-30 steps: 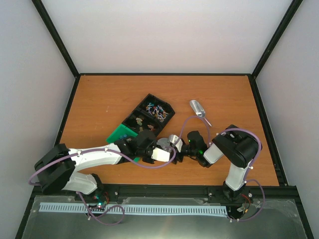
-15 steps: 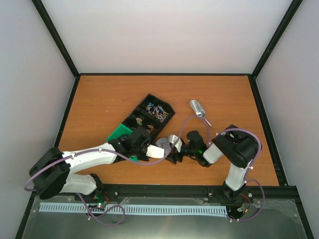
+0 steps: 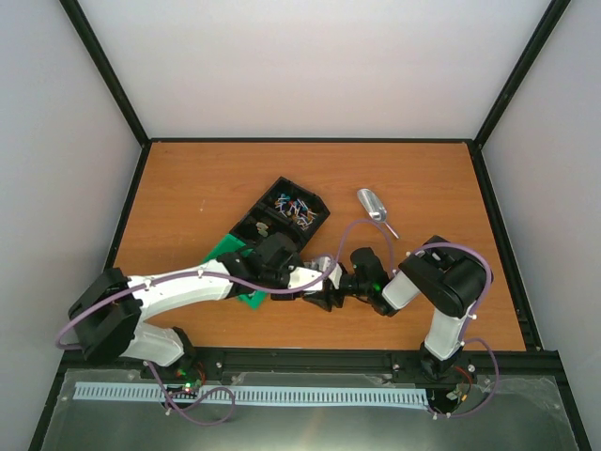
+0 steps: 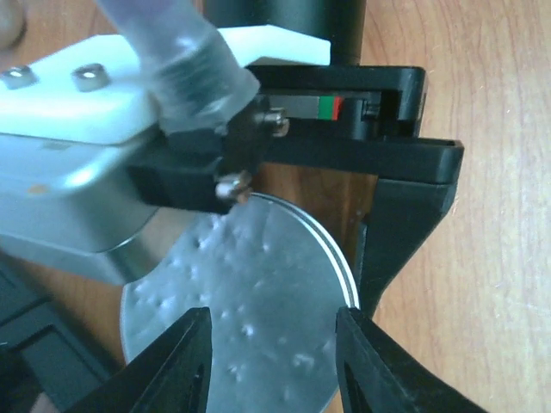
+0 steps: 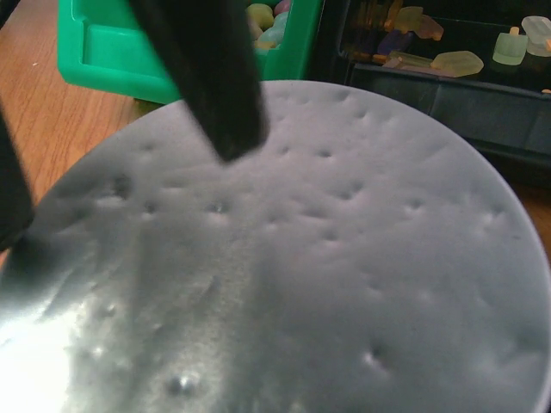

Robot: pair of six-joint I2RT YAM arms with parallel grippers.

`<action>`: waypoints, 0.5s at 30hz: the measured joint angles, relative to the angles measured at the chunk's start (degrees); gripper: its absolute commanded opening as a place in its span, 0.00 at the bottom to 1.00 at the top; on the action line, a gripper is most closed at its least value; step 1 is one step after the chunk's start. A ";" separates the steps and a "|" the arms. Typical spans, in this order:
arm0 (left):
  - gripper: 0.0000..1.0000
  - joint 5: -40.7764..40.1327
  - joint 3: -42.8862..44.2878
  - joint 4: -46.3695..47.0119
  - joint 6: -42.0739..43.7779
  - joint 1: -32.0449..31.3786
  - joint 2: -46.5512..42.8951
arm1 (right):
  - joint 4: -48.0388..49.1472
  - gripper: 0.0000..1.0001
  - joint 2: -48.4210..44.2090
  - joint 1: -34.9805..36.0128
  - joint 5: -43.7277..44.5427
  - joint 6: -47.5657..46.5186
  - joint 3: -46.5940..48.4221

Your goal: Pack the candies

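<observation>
The candies (image 3: 293, 205) are tiny mixed-colour sweets in a black divided tray (image 3: 279, 182). More show at the top of the right wrist view (image 5: 456, 60). A round dimpled metal tin (image 4: 258, 292) fills the right wrist view (image 5: 301, 258). My right gripper (image 3: 326, 293) is wide open on its rim; its own fingers are hidden in its wrist view. My left gripper (image 4: 271, 361) is open, its fingertips (image 4: 194, 361) straddling the tin's top. One left finger (image 5: 215, 86) crosses the right wrist view. The metal scoop (image 3: 374, 209) lies on the table to the far right of the tray.
A green tray (image 3: 225, 252) with a few sweets (image 5: 269, 19) lies next to the black tray, partly under my left arm. Both arms meet near the table's front middle. Black frame posts stand at the table's edges.
My left wrist has turned a little over the tin, which it now hides from above. My right arm has barely moved.
</observation>
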 measured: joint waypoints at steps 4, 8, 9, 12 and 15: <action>0.32 0.57 0.26 0.76 -0.46 -1.14 1.84 | -0.02 0.47 0.02 0.04 0.15 0.04 0.04; 0.27 0.52 0.42 1.29 -0.28 -2.08 2.99 | 0.04 0.47 0.09 0.04 0.15 0.07 0.07; 0.25 0.48 0.37 1.33 -0.09 -2.12 3.23 | 0.02 0.47 0.11 0.04 0.22 0.07 0.13; 0.20 -0.17 -0.48 2.32 0.70 -2.21 3.08 | -0.17 0.47 0.13 0.04 0.42 0.20 0.33; 0.14 -0.96 -2.25 4.48 2.01 -2.36 2.10 | -0.15 0.46 0.17 0.04 0.74 0.26 0.37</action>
